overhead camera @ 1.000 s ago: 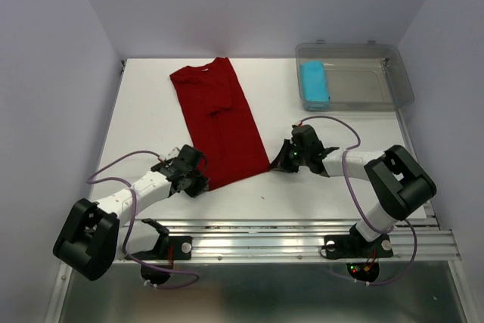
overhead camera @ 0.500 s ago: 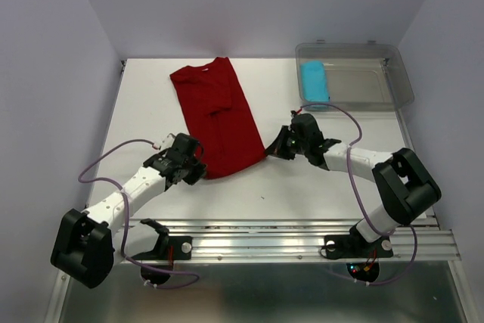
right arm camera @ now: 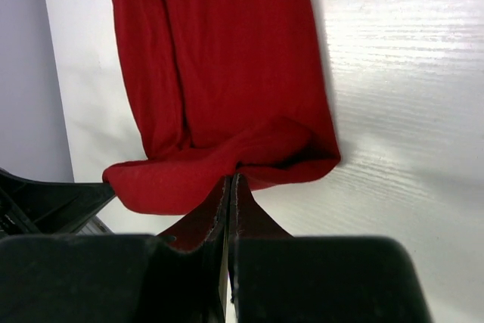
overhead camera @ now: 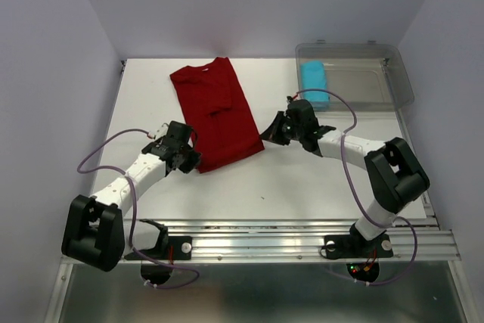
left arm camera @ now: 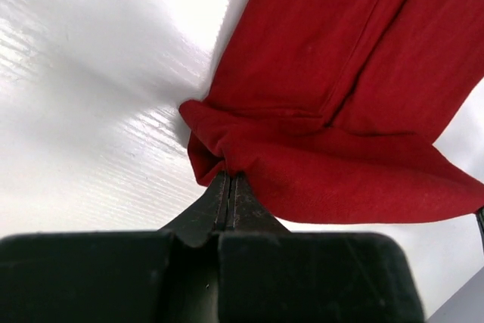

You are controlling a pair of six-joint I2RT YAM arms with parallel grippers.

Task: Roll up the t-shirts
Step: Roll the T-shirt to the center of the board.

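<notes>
Compact cyan-blue cloth roll sits finished in the clear plastic bin. We see the dark red short-sleeved t-shirt folded narrow mid-table, with left gripper and right gripper each clenched on a near hem corner and the hem barely curled. We judge nearly all its rolling remains.

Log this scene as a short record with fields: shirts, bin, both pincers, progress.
red shirt: folded into a long strip on the table, collar far, near hem bunched up
blue shirt: rolled, lying at the bin's left end
bin: clear, far right of table
left pincer: shut on red shirt's near left hem corner
right pincer: shut on near right hem corner
progress: blue rolled; red roll barely begun
</notes>
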